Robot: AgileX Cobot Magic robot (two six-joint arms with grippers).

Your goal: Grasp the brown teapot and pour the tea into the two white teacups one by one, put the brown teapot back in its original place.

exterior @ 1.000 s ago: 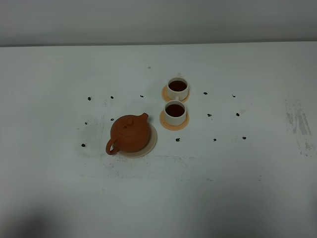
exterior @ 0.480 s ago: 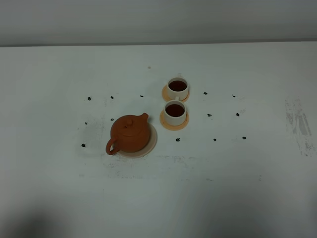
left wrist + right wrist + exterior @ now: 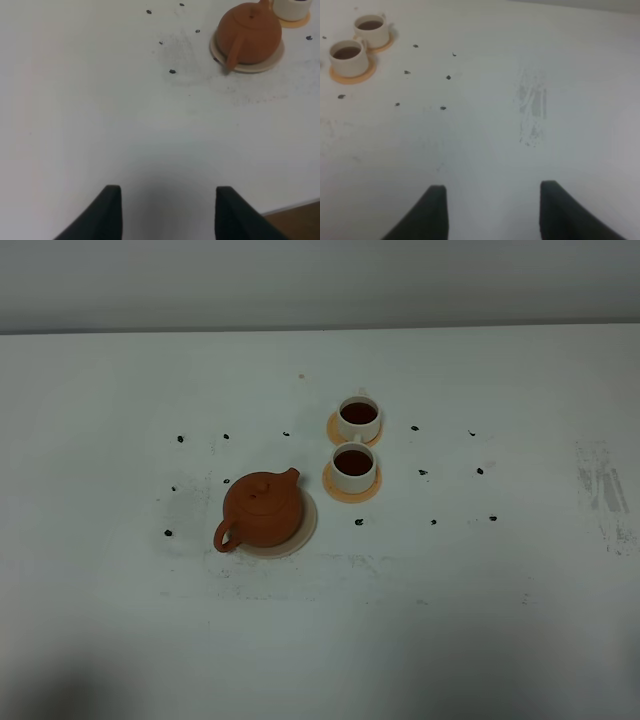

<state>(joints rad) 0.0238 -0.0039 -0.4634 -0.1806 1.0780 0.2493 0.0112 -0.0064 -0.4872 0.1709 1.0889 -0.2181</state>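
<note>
The brown teapot (image 3: 262,510) stands upright on the pale beige disc (image 3: 306,528), left of the table's middle; it also shows in the left wrist view (image 3: 250,34) on the disc (image 3: 265,63). The two white teacups (image 3: 359,418) (image 3: 353,468) stand on orange coasters to its right, both holding dark tea; they show in the right wrist view (image 3: 370,30) (image 3: 348,56). My left gripper (image 3: 167,205) is open and empty, well back from the teapot. My right gripper (image 3: 492,205) is open and empty, far from the cups. Neither gripper shows in the exterior view.
Orange coasters (image 3: 352,490) (image 3: 335,427) lie under the cups. Small dark specks (image 3: 358,522) dot the white table around the set. A grey scuffed patch (image 3: 603,490) marks the table at the right. The table's front edge (image 3: 295,207) shows in the left wrist view.
</note>
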